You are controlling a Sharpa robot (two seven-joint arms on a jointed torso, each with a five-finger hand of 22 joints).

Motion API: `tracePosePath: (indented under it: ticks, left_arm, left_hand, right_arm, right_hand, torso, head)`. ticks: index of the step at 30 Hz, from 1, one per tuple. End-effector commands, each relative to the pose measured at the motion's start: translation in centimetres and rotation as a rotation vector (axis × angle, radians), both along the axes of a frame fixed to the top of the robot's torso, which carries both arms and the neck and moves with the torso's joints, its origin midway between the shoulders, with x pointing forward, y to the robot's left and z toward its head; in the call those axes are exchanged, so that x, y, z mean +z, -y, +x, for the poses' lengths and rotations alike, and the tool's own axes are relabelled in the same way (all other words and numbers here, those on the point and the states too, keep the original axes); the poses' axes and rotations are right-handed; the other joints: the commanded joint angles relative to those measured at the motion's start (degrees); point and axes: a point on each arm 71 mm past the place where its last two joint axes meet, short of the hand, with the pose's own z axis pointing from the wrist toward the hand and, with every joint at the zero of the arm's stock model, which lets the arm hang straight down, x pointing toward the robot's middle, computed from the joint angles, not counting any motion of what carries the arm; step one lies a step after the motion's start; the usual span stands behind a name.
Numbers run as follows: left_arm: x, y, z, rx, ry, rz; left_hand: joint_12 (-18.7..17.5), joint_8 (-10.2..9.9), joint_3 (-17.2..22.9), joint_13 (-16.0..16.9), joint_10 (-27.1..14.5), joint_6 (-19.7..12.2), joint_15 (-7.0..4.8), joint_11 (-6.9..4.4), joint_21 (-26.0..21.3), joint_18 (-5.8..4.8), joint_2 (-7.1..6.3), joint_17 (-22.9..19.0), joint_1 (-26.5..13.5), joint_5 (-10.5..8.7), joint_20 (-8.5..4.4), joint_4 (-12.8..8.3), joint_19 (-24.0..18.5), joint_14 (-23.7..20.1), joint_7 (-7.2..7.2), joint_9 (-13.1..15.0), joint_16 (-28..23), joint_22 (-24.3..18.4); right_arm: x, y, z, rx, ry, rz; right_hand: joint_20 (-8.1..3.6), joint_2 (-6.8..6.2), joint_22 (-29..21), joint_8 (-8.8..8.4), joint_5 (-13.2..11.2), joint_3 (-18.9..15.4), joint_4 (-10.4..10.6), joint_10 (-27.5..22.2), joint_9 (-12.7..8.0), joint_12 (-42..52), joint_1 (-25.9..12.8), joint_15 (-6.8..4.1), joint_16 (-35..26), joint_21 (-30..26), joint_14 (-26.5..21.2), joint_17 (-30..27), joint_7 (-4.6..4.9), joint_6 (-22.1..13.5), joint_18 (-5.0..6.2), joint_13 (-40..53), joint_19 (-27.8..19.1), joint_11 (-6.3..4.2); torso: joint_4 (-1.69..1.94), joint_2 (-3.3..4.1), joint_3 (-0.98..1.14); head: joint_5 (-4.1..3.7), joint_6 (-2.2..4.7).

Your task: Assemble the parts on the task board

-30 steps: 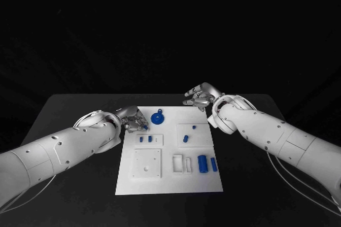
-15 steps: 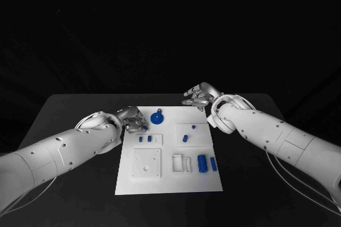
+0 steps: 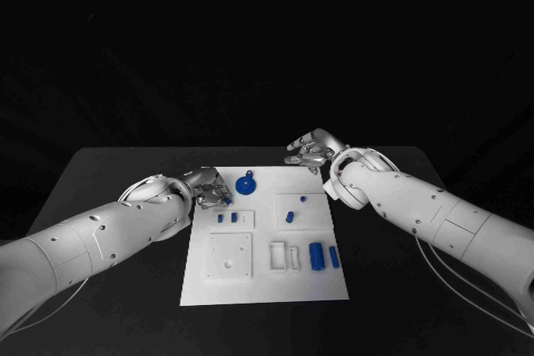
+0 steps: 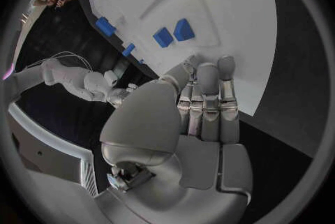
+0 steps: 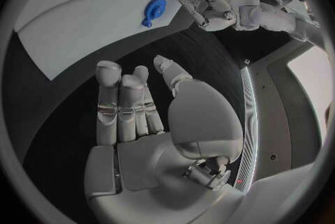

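The white task board [image 3: 267,283] lies in the middle of the table. A round blue part [image 3: 247,188] lies near its far edge. Small blue parts [image 3: 228,216] lie in a recess at the left, another small part [image 3: 290,215] sits at mid-right, and two blue cylinders [image 3: 324,255] stand side by side at the right. My left hand [image 3: 207,188] hovers at the board's far left edge, fingers [image 4: 208,102] straight and together, holding a small blue part. My right hand [image 3: 314,150] hangs over the black table beyond the board's far right corner, fingers [image 5: 122,106] loosely extended and empty.
A raised white square block [image 3: 231,255] and two narrow white slots [image 3: 284,257] sit on the near half of the board. Black table [image 3: 111,178] surrounds the board on all sides. From the right wrist, the round blue part [image 5: 155,9] and my left hand [image 5: 209,9] show.
My left forearm has crept slightly toward the board. The right hand and the parts have not moved.
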Motion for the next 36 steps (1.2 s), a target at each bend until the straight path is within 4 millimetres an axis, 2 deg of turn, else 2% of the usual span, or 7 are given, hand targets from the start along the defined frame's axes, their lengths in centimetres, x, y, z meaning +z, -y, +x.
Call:
tracePosePath:
  ticks: [1,5,18,36]
  left_arm:
    - [-0.50,0.87,-0.44,-0.036,-0.037,0.016]
    - [-0.42,1.02,-0.49,-0.040,-0.028,0.010]
    - [-0.22,0.83,-0.64,-0.039,-0.010,-0.002]
    - [0.02,1.12,-0.92,-0.048,0.000,-0.016]
  left_hand:
    - [0.01,0.29,0.31,0.06,-0.24,0.03,0.00,0.11,-0.20,0.81,-0.10,0.08,-0.32,0.00,-0.10,0.11,0.06,0.33,0.17,0.09,-0.23,1.17]
    - [0.00,0.29,0.25,0.05,-0.28,-0.01,0.01,0.10,-0.17,0.79,-0.02,0.11,-0.73,0.13,-0.07,0.41,0.08,0.38,0.15,0.09,-0.21,1.14]
    - [0.01,0.30,0.29,0.06,-0.19,0.10,-0.02,0.06,-0.20,0.79,-0.14,0.13,-0.69,0.21,-0.10,0.36,0.20,0.44,0.11,0.09,-0.22,1.11]
    - [0.00,0.25,0.04,0.05,-1.02,-0.61,0.17,0.32,-0.36,0.80,-1.02,0.13,-0.94,-0.33,0.06,0.23,0.14,0.25,0.21,0.05,-0.32,1.10]
  right_arm:
    - [0.01,-0.13,-0.02,0.010,0.001,-0.003]
    - [0.01,-0.12,-0.02,0.010,0.001,-0.003]
    - [-0.04,-0.07,0.00,0.009,0.000,-0.004]
    - [-0.10,-0.04,0.04,0.007,-0.002,-0.004]
  right_hand:
    - [-0.11,-0.08,2.21,-0.22,0.02,0.00,0.14,-0.03,0.00,0.00,-0.17,-0.12,0.01,0.24,0.30,0.01,0.08,-0.12,0.52,0.07,2.81,-0.24]
    - [-0.11,-0.08,2.21,-0.22,0.02,0.00,0.14,-0.03,0.00,0.00,-0.17,-0.12,0.01,0.24,0.30,0.01,0.08,-0.12,0.52,0.07,2.81,-0.24]
    - [-0.11,-0.08,2.21,-0.22,0.02,0.00,0.14,-0.03,0.00,0.00,-0.17,-0.12,0.01,0.24,0.30,0.01,0.08,-0.12,0.52,0.07,2.81,-0.24]
    - [-0.11,-0.08,2.21,-0.22,0.02,0.00,0.14,-0.03,0.00,0.00,-0.17,-0.12,0.01,0.24,0.30,0.01,0.08,-0.12,0.52,0.07,2.81,-0.24]
  torso:
    - [0.01,-0.01,-0.01]
    - [0.10,0.01,-0.03]
    - [0.01,0.02,-0.02]
    - [0.05,0.02,-0.04]
  head:
    - [-0.05,-0.04]
    - [-0.10,-0.01]
    - [-0.13,-0.03]
    - [-0.25,-0.06]
